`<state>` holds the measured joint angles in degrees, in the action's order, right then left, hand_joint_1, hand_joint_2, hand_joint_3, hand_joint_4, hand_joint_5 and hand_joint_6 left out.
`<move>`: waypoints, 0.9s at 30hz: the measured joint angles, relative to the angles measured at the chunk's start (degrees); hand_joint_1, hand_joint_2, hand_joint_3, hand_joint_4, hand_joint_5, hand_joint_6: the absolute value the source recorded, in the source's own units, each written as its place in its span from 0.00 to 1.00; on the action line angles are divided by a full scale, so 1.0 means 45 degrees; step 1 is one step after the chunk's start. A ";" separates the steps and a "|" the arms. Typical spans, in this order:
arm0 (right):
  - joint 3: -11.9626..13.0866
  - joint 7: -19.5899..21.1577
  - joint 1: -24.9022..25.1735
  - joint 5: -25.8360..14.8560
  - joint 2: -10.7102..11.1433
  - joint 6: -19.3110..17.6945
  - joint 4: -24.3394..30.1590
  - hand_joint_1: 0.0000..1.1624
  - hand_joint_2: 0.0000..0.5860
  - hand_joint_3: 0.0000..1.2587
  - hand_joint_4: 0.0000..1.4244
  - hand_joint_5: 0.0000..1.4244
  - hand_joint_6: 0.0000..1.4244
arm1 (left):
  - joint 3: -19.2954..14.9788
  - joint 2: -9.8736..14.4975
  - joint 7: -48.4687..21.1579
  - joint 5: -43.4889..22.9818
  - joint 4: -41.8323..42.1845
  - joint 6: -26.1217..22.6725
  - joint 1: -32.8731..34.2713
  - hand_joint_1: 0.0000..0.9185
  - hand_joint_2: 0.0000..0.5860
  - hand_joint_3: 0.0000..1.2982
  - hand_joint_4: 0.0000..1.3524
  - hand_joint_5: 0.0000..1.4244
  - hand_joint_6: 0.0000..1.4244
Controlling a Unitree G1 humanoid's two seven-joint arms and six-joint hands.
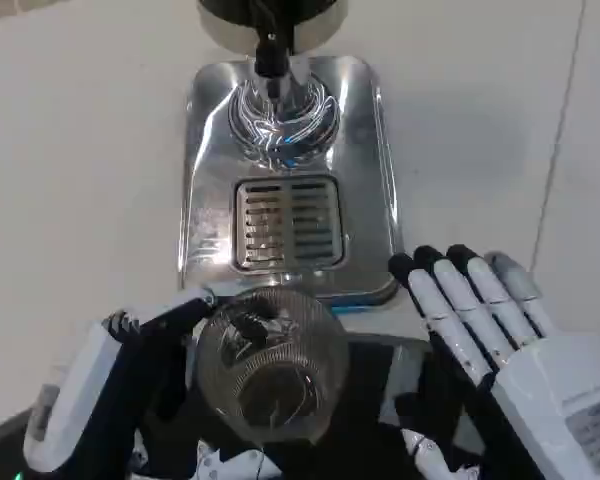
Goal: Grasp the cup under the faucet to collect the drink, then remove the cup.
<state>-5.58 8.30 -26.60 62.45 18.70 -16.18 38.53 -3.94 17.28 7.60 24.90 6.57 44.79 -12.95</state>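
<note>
Your left fingers (pixel 165 320) are wrapped against the side of the clear ribbed cup (pixel 270 365), dark tips pressing its left wall, so your left hand (pixel 100 390) has it gripped from that side. The cup sits low in the picture, just in front of the chrome drip tray (pixel 370 200) and clear of its slotted grate (pixel 287 222), well short of the faucet (pixel 272 55) at the top. Over on the right, your fingers (pixel 460 300) are stretched out straight and close together, touching nothing; that right hand (pixel 525 370) hovers flat beside the cup, near the tray's front corner. Only the tray with its faucet rests on the white table (pixel 70 150).
</note>
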 measured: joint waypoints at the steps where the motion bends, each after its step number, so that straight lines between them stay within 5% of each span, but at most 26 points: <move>1: -0.0018 0.0001 -0.0130 0.0000 -0.0020 0.0001 0.0000 0.16 0.98 0.00 0.00 0.00 0.00 | 0.0000 0.0001 -0.0001 -0.0001 -0.0001 -0.0008 0.0021 0.81 0.13 0.94 0.92 0.98 1.00; 17: 0.0112 0.0008 -0.0638 -0.0148 -0.0157 -0.0062 0.0050 0.17 0.99 0.00 0.00 0.00 0.00 | -0.0155 0.0010 -0.0072 -0.0033 -0.0513 -0.0529 0.0629 0.81 0.13 0.94 0.91 0.98 1.00; 27: -0.0079 -0.0057 -0.0124 -0.0229 -0.1237 0.1109 -0.0151 0.18 1.00 0.00 0.00 0.00 0.00 | -0.0337 -0.0367 0.0630 0.0122 -0.2232 -0.1833 0.3076 0.82 0.13 0.94 0.92 0.98 1.00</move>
<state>-5.94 8.04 -27.16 61.42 13.13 -11.19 37.85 -5.45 15.63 10.44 25.45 -3.48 36.54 0.89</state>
